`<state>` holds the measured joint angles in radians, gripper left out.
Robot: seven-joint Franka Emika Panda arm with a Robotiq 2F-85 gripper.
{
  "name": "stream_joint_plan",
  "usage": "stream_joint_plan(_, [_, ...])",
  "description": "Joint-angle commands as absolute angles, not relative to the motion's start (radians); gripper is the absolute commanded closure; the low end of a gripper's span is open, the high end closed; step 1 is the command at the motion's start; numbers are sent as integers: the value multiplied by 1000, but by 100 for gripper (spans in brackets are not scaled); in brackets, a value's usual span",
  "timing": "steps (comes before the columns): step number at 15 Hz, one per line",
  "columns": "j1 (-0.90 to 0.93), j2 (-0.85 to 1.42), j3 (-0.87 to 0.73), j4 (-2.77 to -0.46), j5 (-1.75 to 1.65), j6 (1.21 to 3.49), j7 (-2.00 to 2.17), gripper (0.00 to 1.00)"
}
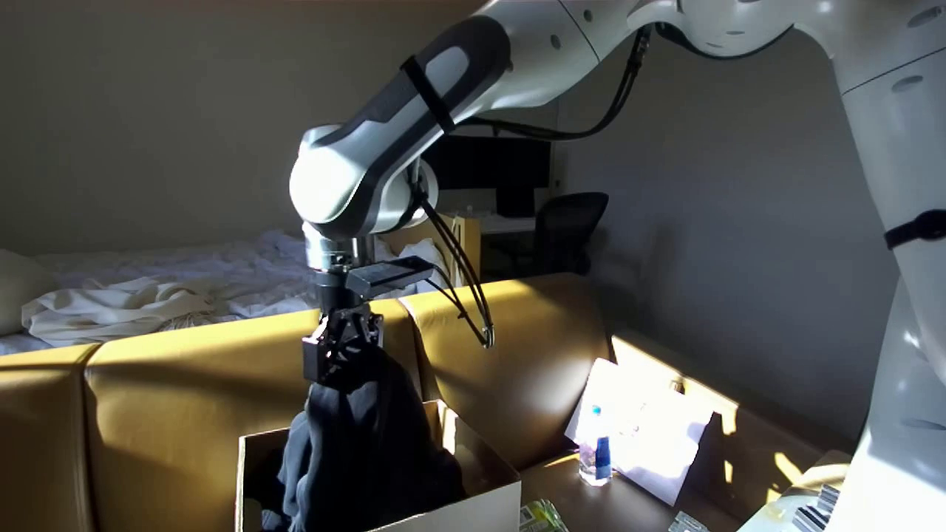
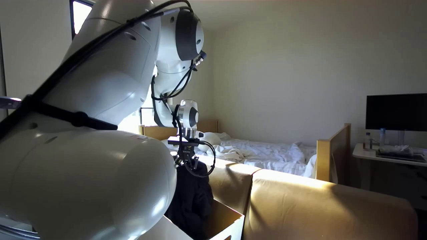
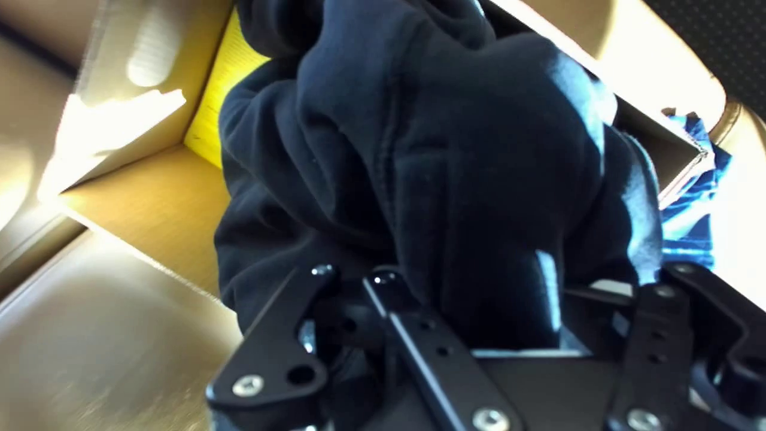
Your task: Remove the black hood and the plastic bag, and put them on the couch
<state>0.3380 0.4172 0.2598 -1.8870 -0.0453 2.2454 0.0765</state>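
The black hood (image 1: 369, 451) is a dark bunched cloth. It rises to a peak at my gripper (image 1: 344, 363), and its lower folds are in the cardboard box (image 1: 462, 515). In the wrist view the hood (image 3: 419, 155) fills the space between the fingers of my gripper (image 3: 508, 305) and hides the fingertips. The gripper is shut on the thick cloth. The hood also shows in an exterior view (image 2: 191, 200). The couch (image 1: 510, 355) is tan leather, with its backrest behind the box. I cannot make out the plastic bag; it may be hidden in the box.
A blue crumpled item (image 3: 688, 215) lies outside the box's corner; I cannot tell what it is. A clear bottle (image 1: 595, 452) and white sheets (image 1: 658, 436) stand right of the box. A green packet (image 1: 543, 517) lies close by. A bed (image 1: 148, 303) is behind the couch.
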Motion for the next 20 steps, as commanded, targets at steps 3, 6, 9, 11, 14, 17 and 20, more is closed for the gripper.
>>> stream_joint_plan(3, [368,174,184,-1869,-256,2111,240,94])
stream_joint_plan(6, [338,84,167,-1835,-333,2067,311,95])
stream_joint_plan(9, [295,4,150,-1789,-372,1994,375,96])
stream_joint_plan(11, [256,-53,141,-1771,-383,1960,401,95])
stream_joint_plan(14, [187,-132,124,-1744,-387,1914,429,95])
stream_joint_plan(17, [112,-200,103,-1697,-373,1841,447,95])
stream_joint_plan(20, [32,-255,76,-1633,-383,1746,457,95])
